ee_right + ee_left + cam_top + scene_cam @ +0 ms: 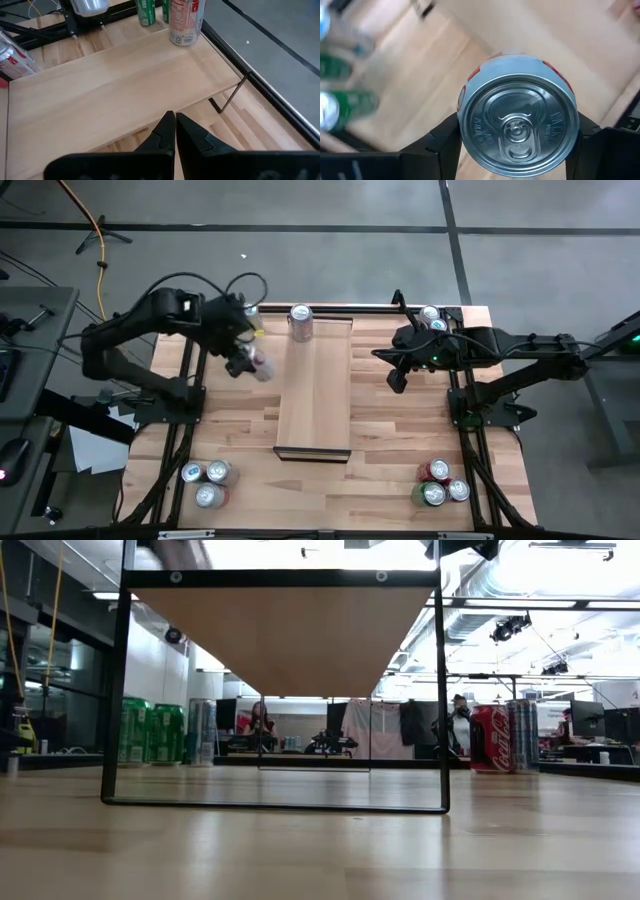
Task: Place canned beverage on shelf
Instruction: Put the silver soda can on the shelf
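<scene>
- In the high view we see the left gripper [248, 361] in the upper left part of the frame, just beside the left long edge of the shelf [314, 405].
- Its fingers are closed around a can [259, 365]; in the left wrist view the can [519, 126] fills the middle, with one dark finger [440, 142] pressing on each side.
- The held can lies tilted, its long axis pointing toward the shelf, so it is not yet over the board.
- The shelf lies to the right of this gripper in the high view, its long axis running from top to bottom of the frame.
- A second can [300, 322] already stands upright at the upper end of the shelf, near the held one; we judge that the coming move must carry the can rightward and below this one.
- The right gripper [397, 380] waits at the right side of the shelf with its fingers pressed together, holding nothing; the left arm is clearly the one at work.
</scene>
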